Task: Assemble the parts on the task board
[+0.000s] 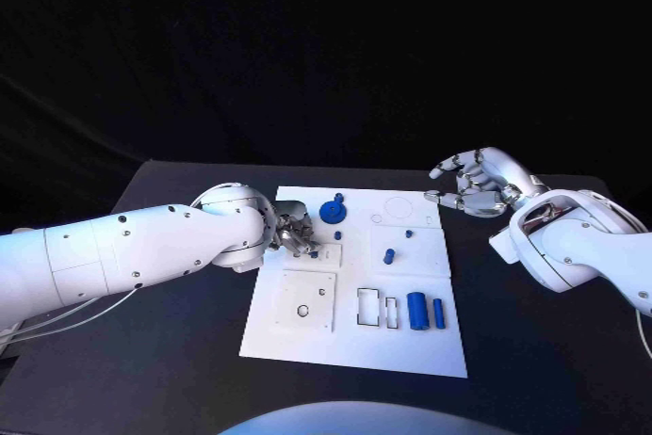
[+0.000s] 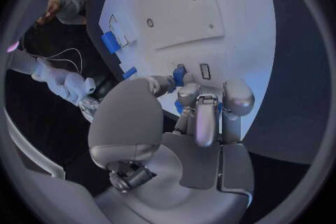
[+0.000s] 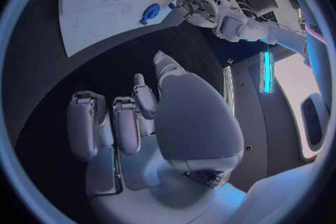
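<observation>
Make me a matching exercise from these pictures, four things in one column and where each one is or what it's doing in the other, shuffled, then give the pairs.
1. left hand
2. right hand
3. two blue cylinders
4. round blue part

A. lying side by side near the task board's front edge
B. raised off the board, holding nothing
C. near the board's far edge
D. fingers on a small blue part

Pairs: 1-D, 2-B, 3-A, 4-C

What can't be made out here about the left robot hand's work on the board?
- Head view: the left robot hand's fingertips show at a small blue part, but whether they grip it is unclear.
- Left wrist view: a small blue part sits at the fingers; its shape and whether it is held are unclear.
- Right wrist view: the left robot hand appears too small to judge.
</observation>
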Controlling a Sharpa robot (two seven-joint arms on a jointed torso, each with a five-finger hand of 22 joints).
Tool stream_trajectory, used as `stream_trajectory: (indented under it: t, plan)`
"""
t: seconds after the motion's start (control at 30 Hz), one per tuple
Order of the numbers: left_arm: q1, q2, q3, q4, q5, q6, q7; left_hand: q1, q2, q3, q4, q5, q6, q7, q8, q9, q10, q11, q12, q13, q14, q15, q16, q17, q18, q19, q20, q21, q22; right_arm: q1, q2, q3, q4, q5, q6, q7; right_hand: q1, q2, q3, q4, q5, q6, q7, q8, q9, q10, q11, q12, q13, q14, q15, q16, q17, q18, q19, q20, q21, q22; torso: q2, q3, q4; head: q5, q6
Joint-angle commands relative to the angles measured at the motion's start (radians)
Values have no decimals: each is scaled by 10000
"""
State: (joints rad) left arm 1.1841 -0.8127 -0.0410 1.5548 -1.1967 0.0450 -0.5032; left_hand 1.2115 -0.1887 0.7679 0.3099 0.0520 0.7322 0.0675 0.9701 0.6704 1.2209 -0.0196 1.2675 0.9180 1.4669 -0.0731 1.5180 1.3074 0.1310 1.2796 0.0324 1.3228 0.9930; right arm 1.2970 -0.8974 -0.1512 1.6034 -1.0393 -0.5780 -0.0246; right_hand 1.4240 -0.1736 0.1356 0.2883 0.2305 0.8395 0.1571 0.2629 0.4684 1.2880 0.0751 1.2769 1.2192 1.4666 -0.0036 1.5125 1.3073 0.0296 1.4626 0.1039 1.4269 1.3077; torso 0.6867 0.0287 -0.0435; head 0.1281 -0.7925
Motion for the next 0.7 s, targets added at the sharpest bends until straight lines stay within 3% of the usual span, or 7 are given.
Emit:
stream_trajectory:
  t: [0.03,0.7]
  plan:
    - [-4,17,2,8,-163,303,-31,13,-107,1858,-1770,63,228,-152,38,25,100,-6,48,18,740,-49,48,1501,-199,85,-5,40,9,-9,9,1,10,-45,54,66,-90,-8,30,28,50,53,-3,31,-10,-19,-12,-29,-3,674,54,-51,1149,132,32,54,-36,1494,-2,2,-4,-13,-1]
    - [-4,16,4,40,-46,495,-49,-91,-172,2024,-1853,63,286,-162,65,75,246,-14,179,283,741,-56,48,1505,-204,94,-5,57,34,-35,27,1,0,-45,75,66,-90,-8,30,28,50,53,-3,31,-10,-19,-12,-29,-3,674,54,-51,1149,132,32,54,-36,1494,6,6,-5,-25,-59]
